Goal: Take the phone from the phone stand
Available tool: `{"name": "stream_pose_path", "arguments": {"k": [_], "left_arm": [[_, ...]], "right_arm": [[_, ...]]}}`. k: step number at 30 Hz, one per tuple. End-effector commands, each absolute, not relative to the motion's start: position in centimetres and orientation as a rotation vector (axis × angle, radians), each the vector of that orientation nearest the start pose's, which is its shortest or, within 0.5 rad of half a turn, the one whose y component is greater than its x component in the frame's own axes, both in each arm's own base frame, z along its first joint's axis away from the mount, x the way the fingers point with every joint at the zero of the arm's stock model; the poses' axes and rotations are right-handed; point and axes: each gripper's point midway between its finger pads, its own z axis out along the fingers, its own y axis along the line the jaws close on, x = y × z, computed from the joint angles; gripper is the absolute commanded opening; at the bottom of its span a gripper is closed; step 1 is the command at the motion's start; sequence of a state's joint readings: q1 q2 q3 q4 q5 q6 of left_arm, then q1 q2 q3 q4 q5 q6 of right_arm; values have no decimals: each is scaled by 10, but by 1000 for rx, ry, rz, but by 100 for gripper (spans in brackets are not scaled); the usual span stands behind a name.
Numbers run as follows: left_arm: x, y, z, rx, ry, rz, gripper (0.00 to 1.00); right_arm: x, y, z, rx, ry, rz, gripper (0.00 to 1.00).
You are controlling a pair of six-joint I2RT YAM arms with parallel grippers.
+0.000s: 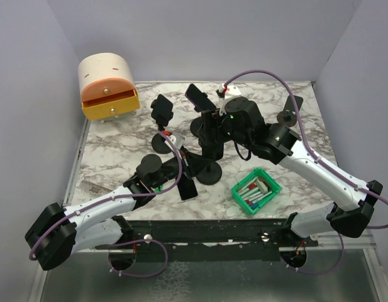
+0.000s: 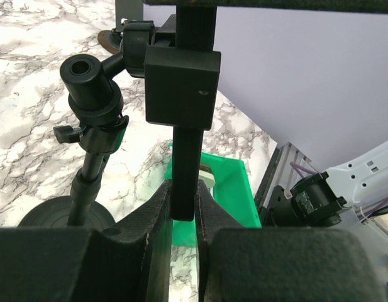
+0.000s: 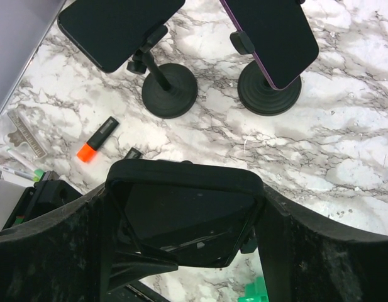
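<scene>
Your phone (image 3: 187,217) sits mid-worktop (image 1: 112,157) on its phone stand (image 1: 212,150), dark face toward the wrist camera. Its long axis runs steeply down and away from that camera. Your right gripper (image 3: 186,189) straddles the phone's two long edges, jaws wide and close against them; you cannot tell whether they press. That arm reaches in diagonally from the near right corner, wrist tipped down. Your left arm lies low, stretched in from the near left. The left gripper (image 2: 184,211) has its jaws clamped on an upright black bar (image 2: 186,163).
</scene>
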State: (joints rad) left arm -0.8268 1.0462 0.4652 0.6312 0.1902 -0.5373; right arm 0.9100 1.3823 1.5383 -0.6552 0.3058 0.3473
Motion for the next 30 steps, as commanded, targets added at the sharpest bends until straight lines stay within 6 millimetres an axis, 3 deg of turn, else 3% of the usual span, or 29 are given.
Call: {"name": "stream_pose_path", "arguments": {"k": [1,5,10,14,21,30], "left_arm": [[209,-305,216,385,1675,-1203,9],[205,-301,227,376,1640,-1215,49],[199,-290,248,383,1567,-1209,69],[200,-279,263,416,1495,-1131,73],[206,-274,286,456,1430,-1045,72],[226,-280,304,423,1457,-995,65]], "right_arm": [[273,286,315,-419,2050,433,63],[273,284,317,-410,2041,440,44],[271,284,317,-409,2044,447,32],[271,284,317,-409,2044,449,22],[270,283,320,-400,2041,456,13],[269,285,321,-403,2039,466,10]]}}
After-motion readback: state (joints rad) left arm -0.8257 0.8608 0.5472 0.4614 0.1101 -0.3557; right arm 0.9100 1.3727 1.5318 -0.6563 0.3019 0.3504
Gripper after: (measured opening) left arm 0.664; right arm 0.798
